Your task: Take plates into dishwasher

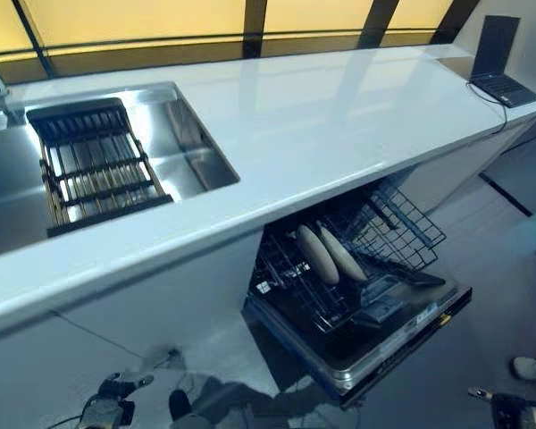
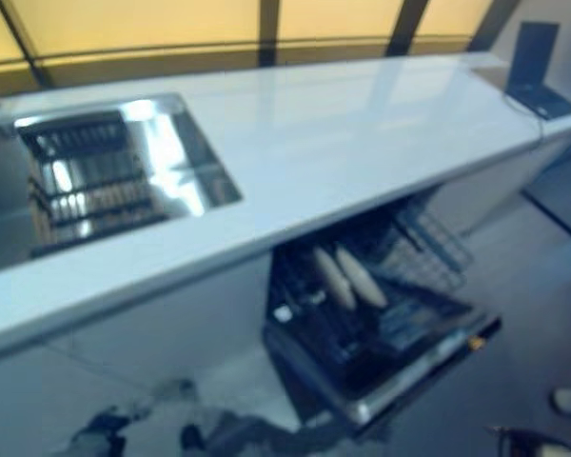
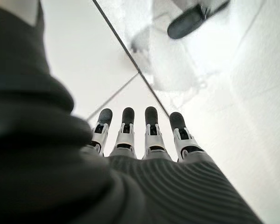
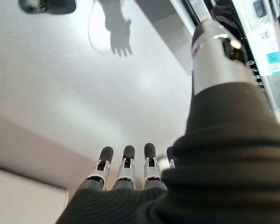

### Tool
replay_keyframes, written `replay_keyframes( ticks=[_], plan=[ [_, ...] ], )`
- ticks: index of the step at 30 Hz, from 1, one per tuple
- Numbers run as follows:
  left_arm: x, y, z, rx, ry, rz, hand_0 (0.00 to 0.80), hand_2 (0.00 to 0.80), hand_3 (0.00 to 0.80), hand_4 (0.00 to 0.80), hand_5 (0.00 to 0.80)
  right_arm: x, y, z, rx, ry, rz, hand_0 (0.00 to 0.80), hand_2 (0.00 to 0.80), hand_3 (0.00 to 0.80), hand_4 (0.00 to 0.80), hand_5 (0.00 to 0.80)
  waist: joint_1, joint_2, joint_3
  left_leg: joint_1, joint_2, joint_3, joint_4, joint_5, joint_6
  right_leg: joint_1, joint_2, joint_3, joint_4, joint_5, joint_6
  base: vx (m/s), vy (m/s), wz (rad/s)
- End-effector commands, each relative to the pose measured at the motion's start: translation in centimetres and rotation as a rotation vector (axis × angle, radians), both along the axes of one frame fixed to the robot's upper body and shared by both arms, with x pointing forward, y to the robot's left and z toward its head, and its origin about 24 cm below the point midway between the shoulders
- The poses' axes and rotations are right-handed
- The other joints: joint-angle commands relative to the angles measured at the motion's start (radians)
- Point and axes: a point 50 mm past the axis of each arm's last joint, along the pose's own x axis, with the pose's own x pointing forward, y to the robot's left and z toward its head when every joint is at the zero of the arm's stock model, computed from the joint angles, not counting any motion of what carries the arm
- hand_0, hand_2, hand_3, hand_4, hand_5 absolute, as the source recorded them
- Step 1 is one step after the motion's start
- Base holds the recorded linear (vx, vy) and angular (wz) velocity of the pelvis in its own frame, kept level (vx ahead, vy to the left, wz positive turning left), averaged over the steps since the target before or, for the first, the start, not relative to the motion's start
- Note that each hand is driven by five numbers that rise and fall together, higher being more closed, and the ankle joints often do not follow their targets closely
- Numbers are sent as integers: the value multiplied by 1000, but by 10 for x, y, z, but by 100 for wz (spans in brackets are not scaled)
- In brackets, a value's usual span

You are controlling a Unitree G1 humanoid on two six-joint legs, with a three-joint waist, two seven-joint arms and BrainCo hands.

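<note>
Two pale plates [image 1: 317,255] [image 1: 345,254] stand on edge side by side in the lower rack [image 1: 375,232], which is pulled out over the open dishwasher door [image 1: 402,335] under the counter. My left hand [image 1: 107,411] hangs low at the lower left near the floor. In its wrist view the left hand's fingers [image 3: 151,135] are straight and hold nothing. My right hand [image 1: 518,413] hangs low at the lower right, right of the door. Its fingers [image 4: 126,172] are also straight and empty, with floor and part of the open dishwasher door past them.
A long white counter [image 1: 322,116] runs across the view. A steel sink [image 1: 183,134] at its left holds a black dish rack [image 1: 94,165]. A laptop [image 1: 500,63] sits at the far right end. A person's shoe [image 1: 527,366] shows on the floor at right.
</note>
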Motion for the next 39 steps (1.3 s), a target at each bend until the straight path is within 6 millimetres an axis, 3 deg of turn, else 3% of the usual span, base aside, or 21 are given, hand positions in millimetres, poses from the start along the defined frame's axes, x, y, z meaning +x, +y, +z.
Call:
replay_keyframes(
  ticks=[1, 7, 8, 13, 17, 20, 22, 25, 26, 28, 29, 30, 31, 32, 33, 35, 38, 39],
  plan=[
    [37, 9, 23, 4, -167, 92, 0, 0, 0, 0, 0, 2, 14, -11, 43, -61, -68, 0, 0, 0, 0, 0, 6, -34, 59, -125, -27, -51, 127, -59, 30, 47, -5, 34, 152, -61, -50, -249, -179, 13],
    [40, 3, 22, 4, -178, 83, 0, 0, 0, 0, 0, 3, 26, -20, 73, -91, -116, 0, 0, 0, 0, 0, 20, -22, 66, -107, -24, -58, 67, -2, 13, 83, 11, 11, 136, -135, -49, -184, -132, 4],
    [37, 2, 20, -5, -167, 92, 0, 0, 0, 0, 0, 0, 26, -21, 75, -92, -135, 0, 0, 0, 0, 0, 23, -12, 61, -108, -23, -66, 56, 15, 2, 91, 17, 8, 136, -150, -51, -162, -68, -2],
    [23, 1, 11, -16, -121, 101, 0, 0, 0, 0, 0, -11, 34, -29, 129, -77, -177, 0, 0, 0, 0, 0, 36, 31, 44, -77, -35, -78, -48, 86, 4, 94, 40, 17, 181, -196, -65, -175, -89, -1],
    [8, 3, 5, -40, -106, 184, 0, 0, 0, 0, 0, -14, 37, -33, 122, -61, -153, 0, 0, 0, 0, 0, 50, 70, 37, -52, -29, -118, -202, 139, -16, 84, 88, 46, 259, -294, -119, -194, -130, -6],
    [-9, 1, -3, -70, -106, 282, 0, 0, 0, 0, 0, -17, 43, -36, 171, -43, -132, 0, 0, 0, 0, 0, 46, 87, 39, -53, -25, -125, -275, 143, -23, 67, 135, 70, 283, -314, -164, -161, -162, -17],
    [-22, -3, -10, -99, -83, 315, 0, 0, 0, 0, 0, -16, 47, -39, 182, -57, -142, 0, 0, 0, 0, 0, 33, 99, 51, -59, -32, -84, -283, 137, -23, 46, 179, 72, 284, -294, -189, -170, -147, 13],
    [-35, -12, -18, -127, -60, 320, 0, 0, 0, 0, 0, -14, 52, -42, 181, -143, -224, 0, 0, 0, 0, 0, 23, 101, 64, -18, -65, -33, -236, 151, -16, 54, 200, 45, 237, -244, -200, -208, -106, 47],
    [-36, -14, -19, -132, -60, 322, 0, 0, 0, 0, 0, -15, 53, -43, 184, -159, -254, 0, 0, 0, 0, 0, 21, 99, 64, -16, -69, -32, -206, 147, -15, 55, 199, 37, 224, -234, -203, -364, -128, 46],
    [-39, -21, -23, -162, -67, 318, 0, 0, 0, 0, 0, -17, 57, -46, 205, -232, -352, 0, 0, 0, 0, 0, 8, 58, 64, 13, -114, -70, 94, 6, 32, 24, 138, 5, 146, -138, -220, -386, -86, 48],
    [-39, -24, -24, -169, -68, 318, 0, 0, 0, 0, 0, -18, 58, -46, 212, -249, -378, 0, 0, 0, 0, 0, 1, 50, 63, 26, -125, -69, 142, -37, 46, 17, 122, -3, 134, -123, -219, -235, 1, 26],
    [-37, -26, -25, -175, -69, 316, 0, 0, 0, 0, 0, -19, 58, -47, 215, -262, -403, 0, 0, 0, 0, 0, -8, 47, 59, 52, -134, -60, 162, -79, 57, 8, 108, -17, 122, -109, -214, -99, 11, -2],
    [-34, -30, -25, -181, -71, 303, 0, 0, 0, 0, 0, -23, 59, -48, 219, -265, -427, 0, 0, 0, 0, 0, -24, 43, 50, 99, -130, -34, 222, -131, 49, 2, 92, -35, 112, -111, -210, -51, 11, 1],
    [-34, -30, -25, -181, -71, 302, 0, 0, 0, 0, 0, -23, 59, -48, 221, -264, -429, 0, 0, 0, 0, 0, -26, 45, 51, 99, -125, -35, 235, -139, 48, 3, 94, -37, 112, -113, -210, -56, 89, 32],
    [-28, -33, -24, -183, -73, 276, 0, 0, 0, 0, 0, -26, 59, -49, 225, -257, -455, 0, 0, 0, 0, 0, -47, 62, 34, 188, -145, -6, 133, -182, 71, -33, 87, -60, 151, -121, -198, -89, 167, 66],
    [-18, -35, -22, -168, -74, 222, 0, 0, 0, 0, 0, -27, 57, -49, 194, -274, -487, 0, 0, 0, 0, 0, -62, 92, 21, 258, -189, 3, -25, -149, 72, -86, 80, -100, 182, -104, -186, -190, 103, 85],
    [-8, -32, -16, -164, -125, 209, 0, 0, 0, 0, 0, -22, 51, -44, 182, -302, -511, 0, 0, 0, 0, 0, -55, 106, 48, 205, -209, -39, 14, -153, 61, -117, 68, -95, 189, -90, -185, -260, -6, 56],
    [1, -32, -12, -166, -154, 206, 0, 0, 0, 0, 0, -10, 43, -36, 175, -344, -522, 0, 0, 0, 0, 0, -51, 125, 76, 196, -219, -40, -13, -141, 57, -135, 61, -110, 192, -83, -181, -262, 60, 33]
  ],
)
